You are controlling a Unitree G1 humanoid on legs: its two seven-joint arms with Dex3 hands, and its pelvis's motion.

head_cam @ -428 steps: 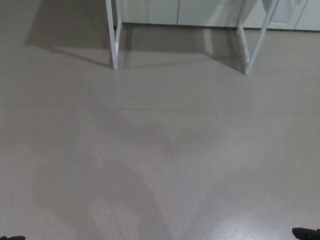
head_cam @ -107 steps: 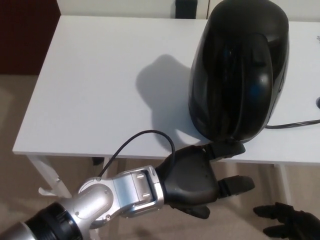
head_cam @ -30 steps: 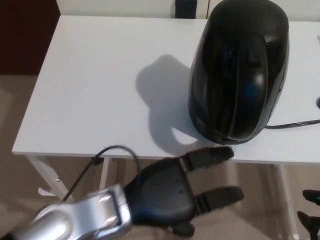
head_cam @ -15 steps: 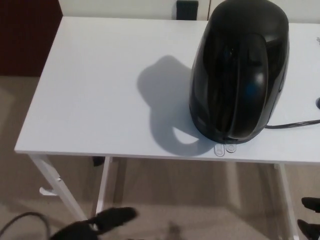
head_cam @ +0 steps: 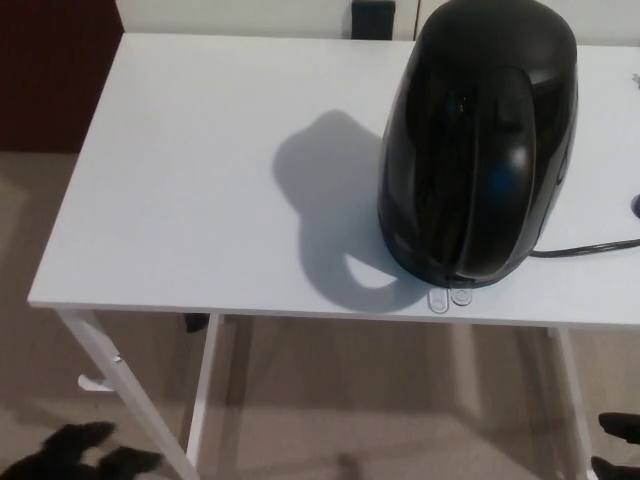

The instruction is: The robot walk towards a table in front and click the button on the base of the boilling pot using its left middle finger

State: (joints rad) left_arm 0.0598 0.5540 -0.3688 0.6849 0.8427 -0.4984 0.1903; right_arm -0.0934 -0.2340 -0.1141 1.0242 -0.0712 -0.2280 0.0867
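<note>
The glossy black boiling pot (head_cam: 478,140) stands on the right part of the white table (head_cam: 200,180), close to the front edge. Two small clear buttons (head_cam: 449,297) stick out of its base at the front, just inside the table edge. My left hand (head_cam: 80,455) hangs low at the bottom left, below the tabletop and far from the pot; it is blurred, with its fingers apart and nothing in it. Only a dark sliver of my right hand (head_cam: 620,445) shows at the bottom right edge.
A black power cord (head_cam: 590,246) runs from the pot's right side across the table. White table legs (head_cam: 120,380) stand under the front edge, with beige floor beneath. A dark cabinet (head_cam: 45,70) is at the far left.
My left hand has moved from the pot's base, below the table edge, to the bottom left. The two buttons at the base now show. The pot has not moved.
</note>
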